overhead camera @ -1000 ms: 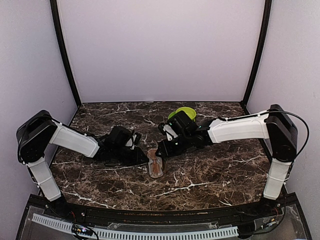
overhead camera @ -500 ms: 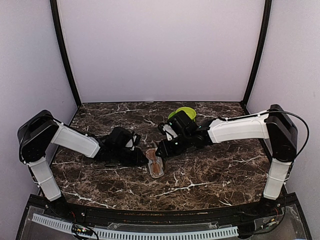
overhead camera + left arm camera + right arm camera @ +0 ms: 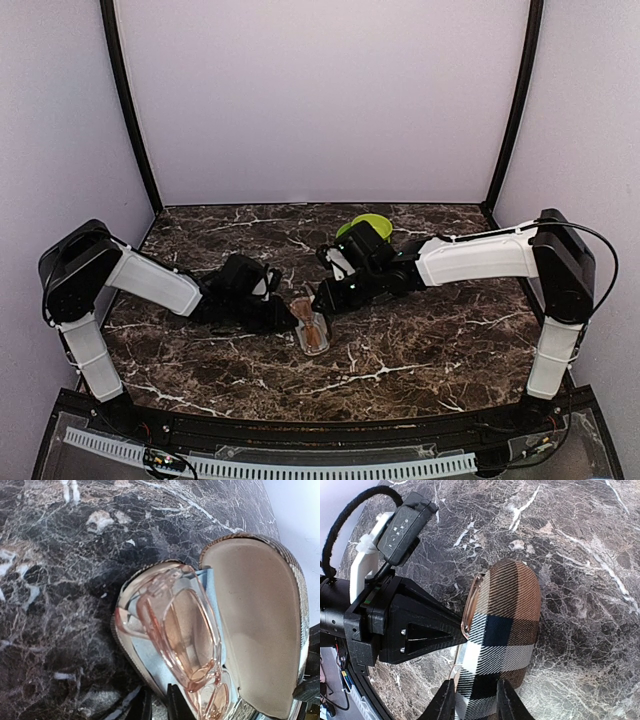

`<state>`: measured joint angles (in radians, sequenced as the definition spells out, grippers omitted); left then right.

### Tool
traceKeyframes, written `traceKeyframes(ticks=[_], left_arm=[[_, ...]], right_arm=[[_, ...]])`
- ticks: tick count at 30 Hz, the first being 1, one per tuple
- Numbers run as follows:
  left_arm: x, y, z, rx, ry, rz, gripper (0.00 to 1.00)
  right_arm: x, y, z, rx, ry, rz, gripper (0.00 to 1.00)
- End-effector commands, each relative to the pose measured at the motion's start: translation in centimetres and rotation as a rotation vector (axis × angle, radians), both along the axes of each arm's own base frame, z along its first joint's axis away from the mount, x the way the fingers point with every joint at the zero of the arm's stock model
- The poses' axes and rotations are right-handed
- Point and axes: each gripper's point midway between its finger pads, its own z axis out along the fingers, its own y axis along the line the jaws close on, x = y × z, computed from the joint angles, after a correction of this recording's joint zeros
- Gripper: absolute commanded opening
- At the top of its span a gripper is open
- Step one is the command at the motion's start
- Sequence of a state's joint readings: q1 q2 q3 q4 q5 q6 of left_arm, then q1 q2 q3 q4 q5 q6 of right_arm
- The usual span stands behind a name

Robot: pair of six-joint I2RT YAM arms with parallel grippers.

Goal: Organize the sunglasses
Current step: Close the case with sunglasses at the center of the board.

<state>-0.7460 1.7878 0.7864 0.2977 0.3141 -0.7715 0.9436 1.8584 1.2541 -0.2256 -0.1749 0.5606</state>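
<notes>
Left gripper (image 3: 159, 706): fingers pressed nearly together, pinching the rim of the case's (image 3: 313, 338) lower shell right at its tips. This pins the shell to the bench (image 3: 440, 345).

Just past those tips lie the sunglasses (image 3: 186, 630), pink and see-through. They sit folded in the shell on a blue cloth (image 3: 212, 585). Beyond them the lid (image 3: 507, 625) stands hinged open, its tan lining facing the lenses.

Right gripper (image 3: 476, 703): fingers straddle the near end of the plaid lid, one at each side. Cannot tell whether they clamp it or only bracket it. The left gripper's tip meets the case rim just ahead and to one side.

Step in hand, by my reading: closing the case over glasses already stowed.

The next move calls for swinging the lid down about its hinge while the left keeps the shell steady. The left tips must clear the rim before the lid seats, and the frame must not get pinched.

Well behind the right gripper sits a green bowl (image 3: 373, 224), not in play.
</notes>
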Motion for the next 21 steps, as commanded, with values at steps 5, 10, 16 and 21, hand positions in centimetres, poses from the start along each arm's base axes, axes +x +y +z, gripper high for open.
traceKeyframes(ticks=[5, 10, 16, 21], left_arm=[[0.2, -0.6, 0.6, -0.047, 0.000, 0.006, 0.09], [0.2, -1.0, 0.7, -0.054, 0.003, 0.005, 0.07], [0.2, -1.3, 0.8, -0.059, 0.005, 0.003, 0.06], [0.2, -1.3, 0.8, -0.060, 0.005, 0.002, 0.05]], right_arm=[[-0.8, 1.1, 0.0, 0.011, 0.002, 0.022, 0.26], [-1.1, 1.4, -0.2, 0.008, 0.007, 0.028, 0.24], [-1.5, 1.7, -0.8, 0.000, 0.015, 0.033, 0.24], [-1.7, 2.0, -1.4, -0.013, 0.021, 0.039, 0.23]])
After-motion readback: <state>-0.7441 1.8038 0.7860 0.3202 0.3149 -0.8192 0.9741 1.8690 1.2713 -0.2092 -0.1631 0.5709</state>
